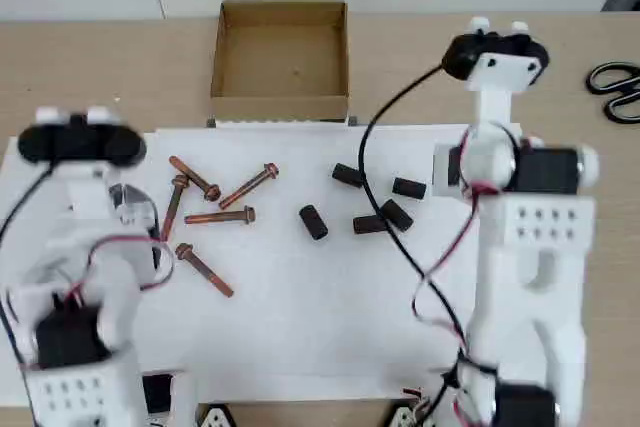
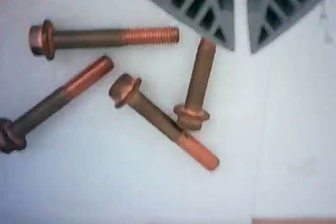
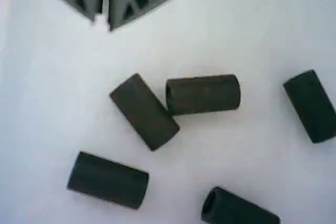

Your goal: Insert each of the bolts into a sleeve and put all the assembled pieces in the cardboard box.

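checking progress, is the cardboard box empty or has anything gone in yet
Empty. The floor of the cardboard box is bare; the bolts and sleeves lie separate on the white sheet.

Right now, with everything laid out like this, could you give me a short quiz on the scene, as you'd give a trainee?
1. How many bolts lie on the white sheet?
2. True or false: the cardboard box holds an assembled piece.
3. Which tool lies on the bare table beside the sheet: A pliers, B scissors, C a hammer?

Key: 1. Five. 2. False, it is empty. 3. B.
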Tool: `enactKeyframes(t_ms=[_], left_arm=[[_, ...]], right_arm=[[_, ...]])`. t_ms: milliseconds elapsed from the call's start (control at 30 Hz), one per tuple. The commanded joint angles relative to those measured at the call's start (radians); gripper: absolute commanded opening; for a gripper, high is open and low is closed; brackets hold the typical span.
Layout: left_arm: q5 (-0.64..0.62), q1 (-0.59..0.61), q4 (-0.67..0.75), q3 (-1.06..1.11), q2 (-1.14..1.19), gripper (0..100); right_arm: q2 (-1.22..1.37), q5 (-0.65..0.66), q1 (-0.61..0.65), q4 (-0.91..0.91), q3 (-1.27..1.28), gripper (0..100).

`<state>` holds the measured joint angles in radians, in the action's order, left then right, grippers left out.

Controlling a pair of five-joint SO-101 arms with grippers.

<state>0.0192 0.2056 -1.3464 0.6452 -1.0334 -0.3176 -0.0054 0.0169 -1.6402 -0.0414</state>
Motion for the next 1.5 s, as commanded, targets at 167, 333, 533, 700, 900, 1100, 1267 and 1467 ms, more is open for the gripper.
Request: enactKeyframes(t_ms=[167, 333, 533, 700, 900, 1100, 1267, 1467], left_arm=[[0.015, 0.008, -0.227, -0.383, 0.600, 1], [0.235, 0.000, -0.221, -0.440, 0.790, 1], [0.316, -0.066, -0.213, -0.478, 0.835, 6], [0.325, -0.086, -0.253, -0.478, 0.842, 23], [0.358, -0.109, -0.250, -0.424, 0.844, 24], [0.359, -0.132, -0.178, -0.334, 0.842, 24], [0.358, -0.132, -0.166, -0.314, 0.842, 24], [0.358, -0.132, -0.166, -0.314, 0.842, 24]], right_arm=[[0.234, 0.328, 0.027, -0.015, -0.230, 2.8], [0.358, 0.446, 0.038, -0.012, -0.239, 8.0], [0.447, 0.635, 0.050, 0.010, -0.241, 8.3], [0.473, 0.790, 0.097, 0.008, -0.241, 8.7], [0.532, 0.928, 0.117, 0.012, -0.241, 15.6], [0.631, 0.985, 0.102, 0.065, -0.241, 15.5], [0.694, 1.028, 0.101, 0.143, -0.241, 15.5], [0.750, 1.079, 0.096, 0.196, -0.241, 15.5]])
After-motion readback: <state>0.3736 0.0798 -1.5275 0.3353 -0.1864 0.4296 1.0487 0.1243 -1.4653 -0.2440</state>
